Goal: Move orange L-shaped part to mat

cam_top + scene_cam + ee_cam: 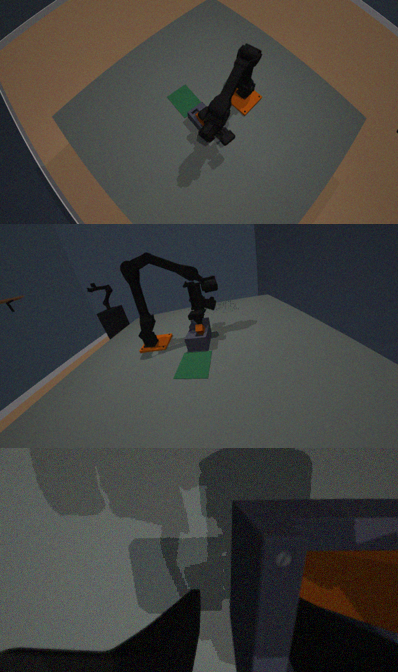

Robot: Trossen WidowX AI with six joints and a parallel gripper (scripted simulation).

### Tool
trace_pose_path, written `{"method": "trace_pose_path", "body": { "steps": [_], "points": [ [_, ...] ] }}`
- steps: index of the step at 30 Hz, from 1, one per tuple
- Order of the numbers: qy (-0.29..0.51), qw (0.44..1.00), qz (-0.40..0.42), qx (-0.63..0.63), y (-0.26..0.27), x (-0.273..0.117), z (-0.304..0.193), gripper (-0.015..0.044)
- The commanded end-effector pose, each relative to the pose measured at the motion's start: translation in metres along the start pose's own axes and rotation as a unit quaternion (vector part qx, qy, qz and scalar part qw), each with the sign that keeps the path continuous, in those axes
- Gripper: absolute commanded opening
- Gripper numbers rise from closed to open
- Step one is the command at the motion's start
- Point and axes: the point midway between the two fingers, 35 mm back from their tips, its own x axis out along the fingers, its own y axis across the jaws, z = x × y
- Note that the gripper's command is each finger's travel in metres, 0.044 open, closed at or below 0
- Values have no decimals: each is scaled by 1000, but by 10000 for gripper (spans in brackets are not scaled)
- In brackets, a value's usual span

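Black parallel-jaw gripper, half-open and empty, straddles grey tray's edge; orange L-shaped part tipped up; green mat at 6 o'clock.

- Arm: black, matt, plastic-like; hand the same.
- Base plate: orange, smooth, flat finish, dark dots at its corners.
- Tray: grey, smooth, dull sheen; one small round pale mark on its top face.
- Part: orange, smooth, matt.
- Mat: green, thin, flat, no gloss.
- Surface: grey-green, matt, even; tan wood-toned border.
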Motion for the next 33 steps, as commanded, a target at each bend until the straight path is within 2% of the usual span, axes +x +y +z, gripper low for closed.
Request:
{"method": "trace_pose_path", "body": {
  "steps": [1,9,33],
  "points": [
    [-2,1000,-2,3,0,-14,3,180],
    [-2,1000,-2,3,-10,-95,1,180],
    [-6,1000,1,5,-9,-93,1,180]
  ]
}}
